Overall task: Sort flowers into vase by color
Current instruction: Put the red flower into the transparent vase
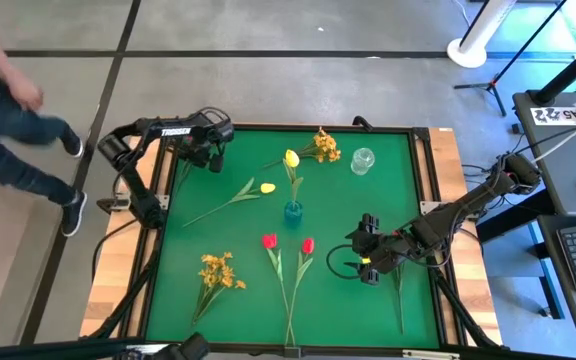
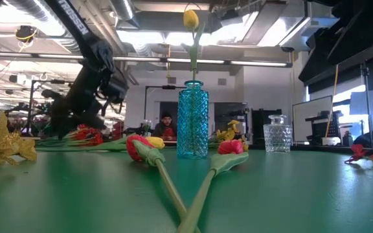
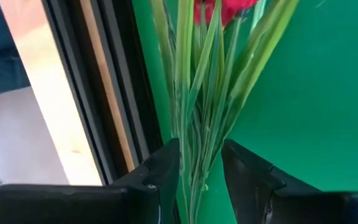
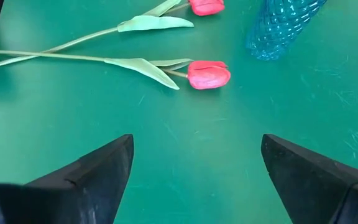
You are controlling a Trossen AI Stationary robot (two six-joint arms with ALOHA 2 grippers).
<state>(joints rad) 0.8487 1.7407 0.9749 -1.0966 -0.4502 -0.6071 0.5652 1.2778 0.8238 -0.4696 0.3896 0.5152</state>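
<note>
Between your left gripper's [image 3: 201, 180] fingers [image 3: 160, 171] sits a bundle of thin green stems, the red spray [image 3: 219, 7] with its blossoms just ahead of the tips. Fingers are closed down to a narrow gap around the stems, so I read it as gripping the spray low on the stalks, probably so the blooms stay clear for the drop into a vase. That gripper [image 1: 211, 148] is at the far left corner of the green mat [image 1: 388, 210], right against the dark frame edge.

Your right gripper [image 4: 191, 165] hovers wide open, nothing in it. Directly ahead of it lies a red tulip [image 4: 208, 74], with a second red tulip [image 4: 206, 6] beyond, stems crossing. Off to one side ahead is the blue vase [image 4: 278, 28]. It looks staged for a red tulip pick.

Blue vase [image 1: 293, 211] already holds one yellow tulip [image 1: 291, 158], so yellow goes there by my read. Clear glass vase [image 1: 363, 161] is empty, so reds likely belong in it. It's well away from the left gripper, across the mat.

Loose items: a yellow tulip [image 1: 266, 187] lying between the left gripper and the blue vase, a yellow-orange cluster [image 1: 323, 148] near the clear vase, and another yellow-orange cluster [image 1: 218, 272] near the front.

Risk: thin stems may slip or splay in the grip.
</note>
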